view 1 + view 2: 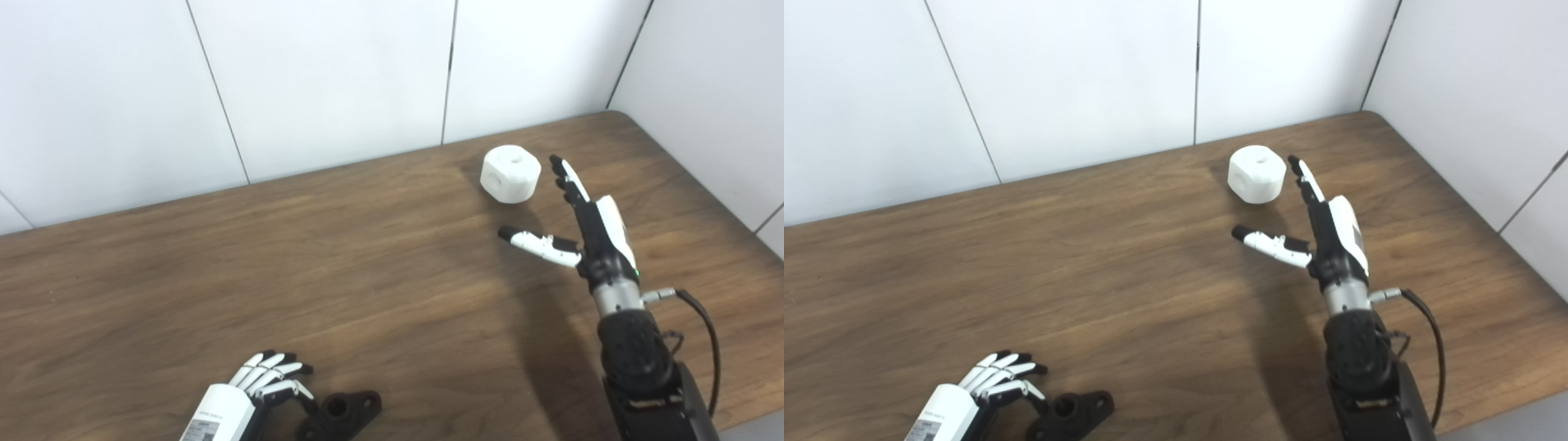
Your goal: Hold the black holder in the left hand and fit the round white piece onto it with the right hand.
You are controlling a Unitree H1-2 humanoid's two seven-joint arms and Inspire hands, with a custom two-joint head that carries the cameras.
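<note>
White wall panels back the wooden table (367, 245), where the right robot hand (585, 220), spread just beside the round white piece (510, 174), should be closed squarely around it, while the black holder (343, 415) lies by the left robot hand (263, 383), fingers loosely apart.

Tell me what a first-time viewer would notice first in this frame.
Probably the round white piece, bright against the dark wooden table near its far right corner, with the open right hand spread just beside it, apparently not touching. Next, at the near edge, the left hand sits with fingers apart right by the black holder, which lies on the table, not lifted.
</note>
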